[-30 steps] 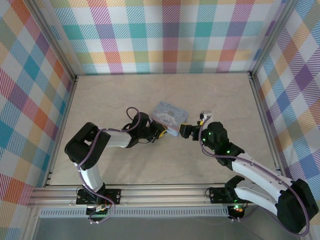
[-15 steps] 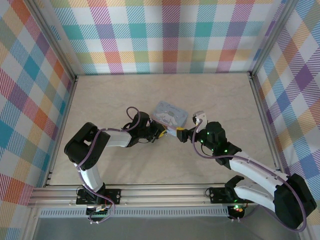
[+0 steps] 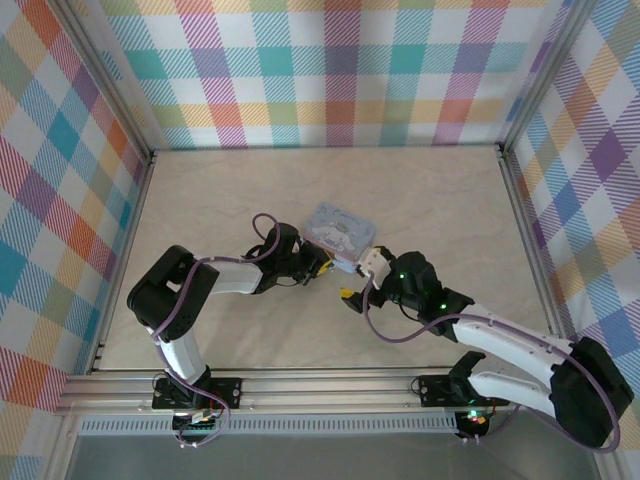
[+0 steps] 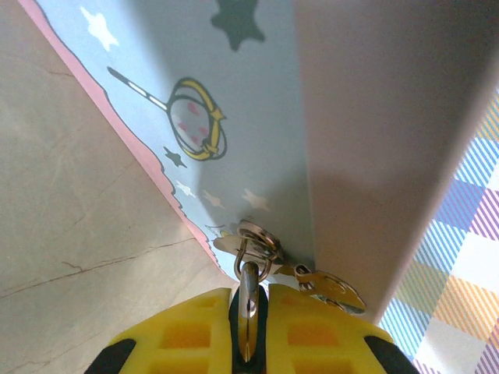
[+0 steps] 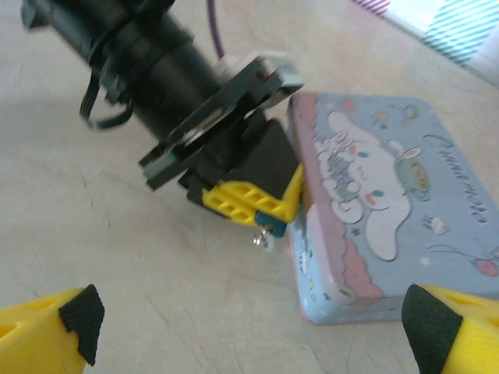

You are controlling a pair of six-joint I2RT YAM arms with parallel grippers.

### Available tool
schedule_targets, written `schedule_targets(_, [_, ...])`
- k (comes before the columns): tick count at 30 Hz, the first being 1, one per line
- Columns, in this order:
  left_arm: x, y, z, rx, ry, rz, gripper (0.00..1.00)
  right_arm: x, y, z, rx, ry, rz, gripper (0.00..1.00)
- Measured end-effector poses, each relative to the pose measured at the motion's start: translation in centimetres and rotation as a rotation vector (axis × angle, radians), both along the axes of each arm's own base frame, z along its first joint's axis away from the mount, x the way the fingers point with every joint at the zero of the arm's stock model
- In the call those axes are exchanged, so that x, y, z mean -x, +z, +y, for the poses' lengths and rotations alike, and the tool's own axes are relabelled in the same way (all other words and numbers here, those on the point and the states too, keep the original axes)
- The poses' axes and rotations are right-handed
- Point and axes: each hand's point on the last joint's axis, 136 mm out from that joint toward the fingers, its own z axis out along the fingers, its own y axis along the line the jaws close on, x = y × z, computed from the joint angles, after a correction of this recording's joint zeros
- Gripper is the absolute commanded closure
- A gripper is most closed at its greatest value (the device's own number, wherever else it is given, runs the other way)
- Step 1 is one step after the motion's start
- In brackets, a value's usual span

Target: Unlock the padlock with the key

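— Yellow-fingered left gripper (image 5: 251,204): what did it hold?
— It was clamped on the padlock (image 5: 263,224). A sliver of blue body and the silvery shackle showed at its fingertips, just beside the near left corner of the tin (image 5: 374,195).
— And the key (image 4: 331,287)?
— It appeared to hang from a ring on the shackle, close against the tin's side; the attachment was not clear.
— Which way from the right gripper (image 5: 249,331)?
— Left and slightly far, near at hand. Its jaws were spread wide, grasping nothing. The left gripper's long axis ran left to right, so the key faced the right arm, judged the one to take it.
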Motion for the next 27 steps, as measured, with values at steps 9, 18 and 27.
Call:
schedule_targets(9, [0.0, 0.0, 0.0, 0.004, 0.006, 0.008, 1.0, -1.0, -3.4, 0.9, 0.208, 0.067, -0.085, 0.0])
schedule_targets(18, [0.0, 0.0, 0.0, 0.006, 0.007, 0.01, 1.0, -1.5, -5.5, 3.0, 0.298, 0.151, -0.192, 0.03])
schedule_targets(27, [0.0, 0.0, 0.0, 0.006, 0.007, 0.01, 1.0, -3.0, -6.3, 4.8, 0.309, 0.145, -0.226, 0.16])
